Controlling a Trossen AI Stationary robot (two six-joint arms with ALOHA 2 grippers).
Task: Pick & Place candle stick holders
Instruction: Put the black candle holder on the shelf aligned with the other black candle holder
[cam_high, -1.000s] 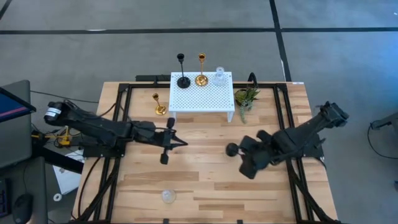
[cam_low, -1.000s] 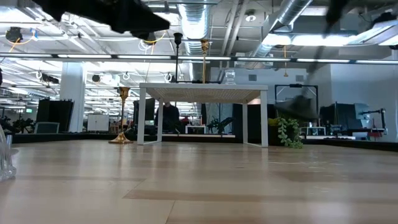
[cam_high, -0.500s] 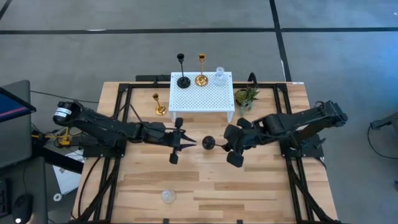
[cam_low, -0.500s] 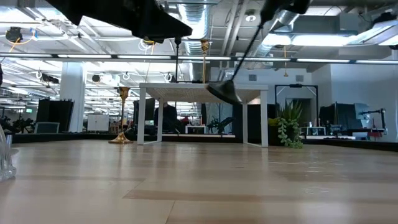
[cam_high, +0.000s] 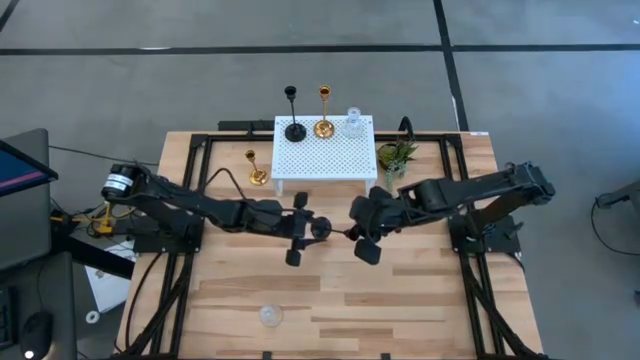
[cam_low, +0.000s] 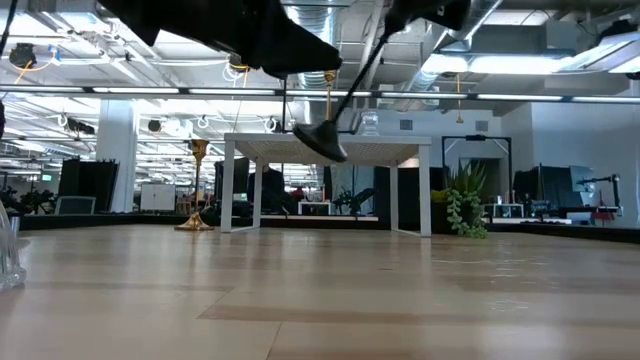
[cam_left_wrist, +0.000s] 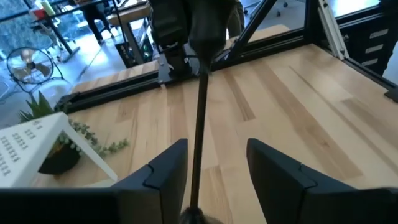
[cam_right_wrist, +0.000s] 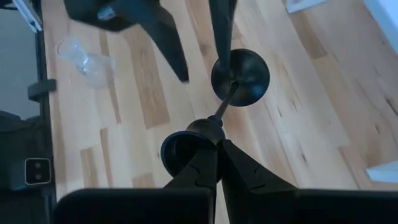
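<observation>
A black candle stick holder (cam_high: 328, 230) hangs in the air over the table's middle, with my right gripper (cam_high: 352, 232) shut on it. My left gripper (cam_left_wrist: 214, 155) is open. Its fingers stand on either side of the thin stem (cam_left_wrist: 199, 124), close to the round base (cam_right_wrist: 240, 74), and do not touch it. On the white perforated stand (cam_high: 325, 160) a black holder (cam_high: 295, 130), a gold holder (cam_high: 323, 127) and a clear holder (cam_high: 352, 125) stand on their bases. Another gold holder (cam_high: 257, 172) stands on the table. A clear one (cam_high: 270, 316) lies near the front edge. My right gripper pinches the black holder's cup end (cam_right_wrist: 208, 127) between its two shut fingers, coming from the table's right. The stem sticks out ahead of the fingers toward the table's left. The holder is clear of the table and tilted, its base (cam_low: 320, 140) lower than the held end.
A small green potted plant (cam_high: 395, 157) stands right of the white stand. Black frame rails (cam_high: 195, 180) run along the table's left and right sides. Bare wood (cam_high: 330, 300) lies between the arms and the front edge.
My right gripper has carried the black holder toward the table's left, base leading. My left gripper has moved toward the table's right and opened, and its fingers now stand on either side of the holder's stem.
</observation>
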